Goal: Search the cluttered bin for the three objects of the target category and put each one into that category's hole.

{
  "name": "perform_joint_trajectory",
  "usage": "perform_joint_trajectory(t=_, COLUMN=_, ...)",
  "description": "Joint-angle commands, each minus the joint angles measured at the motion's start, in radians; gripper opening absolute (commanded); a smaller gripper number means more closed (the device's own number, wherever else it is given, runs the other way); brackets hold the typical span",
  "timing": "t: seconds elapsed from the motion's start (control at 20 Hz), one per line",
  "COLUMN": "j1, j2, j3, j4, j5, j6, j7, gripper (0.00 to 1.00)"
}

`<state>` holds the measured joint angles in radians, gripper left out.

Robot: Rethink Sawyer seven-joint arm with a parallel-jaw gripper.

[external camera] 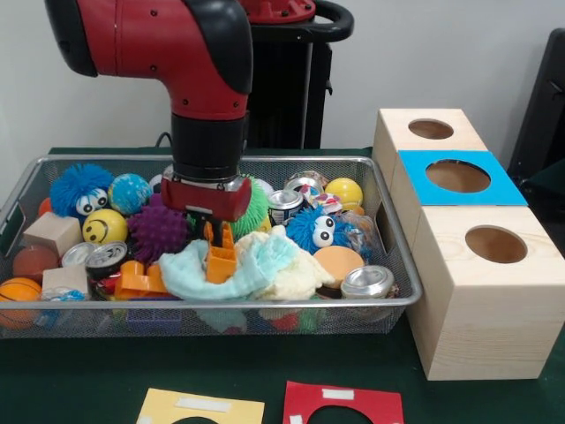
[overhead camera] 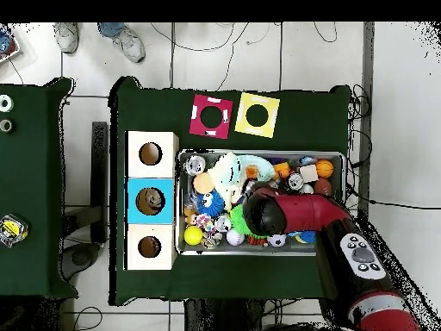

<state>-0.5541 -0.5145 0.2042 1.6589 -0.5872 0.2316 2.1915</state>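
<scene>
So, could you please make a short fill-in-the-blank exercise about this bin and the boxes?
1. The gripper is down on an ___ plastic piece in the wire bin.
2. The middle wooden box has a ___ card around its hole.
3. On the table lie a yellow card and a ___ card.

Missing words: orange; blue; red

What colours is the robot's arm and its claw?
The thick round red and black arm has a black cylinder wrist ending in a red block. The claw has black fingers. From overhead, a grey panel with dark buttons sits on it.
</scene>
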Motion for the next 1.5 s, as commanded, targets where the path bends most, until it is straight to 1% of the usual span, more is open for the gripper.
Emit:
perform_joint_trajectory(t=0.05, j1=-0.128, j2=-0.14, j3=0.058, j4=0.134, j5=-0.023, j6=0.096, j7=-0.127, gripper=0.0)
perform_joint_trajectory(t=0.1, j1=-0.165, j2=-0.178, j3=0.085, j4=0.156, j5=-0.01, j6=0.134, j7=-0.171, gripper=0.0)
perform_joint_trajectory(t=0.2, j1=-0.232, j2=-0.232, j3=0.138, j4=0.189, j5=0.024, j6=0.222, j7=-0.251, gripper=0.0)
perform_joint_trajectory(t=0.35, j1=-0.288, j2=-0.303, j3=0.187, j4=0.223, j5=0.053, j6=0.312, j7=-0.313, gripper=0.0)
perform_joint_trajectory(t=0.45, j1=-0.31, j2=-0.347, j3=0.21, j4=0.24, j5=0.07, j6=0.366, j7=-0.333, gripper=0.0)
perform_joint_trajectory(t=0.6, j1=-0.323, j2=-0.406, j3=0.229, j4=0.269, j5=0.09, j6=0.43, j7=-0.327, gripper=0.0)
perform_joint_trajectory(t=0.75, j1=-0.327, j2=-0.434, j3=0.239, j4=0.295, j5=0.089, j6=0.444, j7=-0.294, gripper=0.0)
perform_joint_trajectory(t=0.95, j1=-0.339, j2=-0.423, j3=0.251, j4=0.313, j5=0.061, j6=0.415, j7=-0.259, gripper=0.0)
perform_joint_trajectory(t=1.05, j1=-0.351, j2=-0.397, j3=0.258, j4=0.311, j5=0.042, j6=0.396, j7=-0.258, gripper=0.0)
perform_joint_trajectory(t=1.2, j1=-0.348, j2=-0.359, j3=0.252, j4=0.312, j5=0.004, j6=0.337, j7=-0.221, gripper=0.0)
perform_joint_trajectory(t=1.3, j1=-0.355, j2=-0.334, j3=0.259, j4=0.3, j5=-0.021, j6=0.315, j7=-0.225, gripper=0.0)
perform_joint_trajectory(t=1.5, j1=-0.379, j2=-0.26, j3=0.276, j4=0.263, j5=-0.073, j6=0.267, j7=-0.248, gripper=0.0)
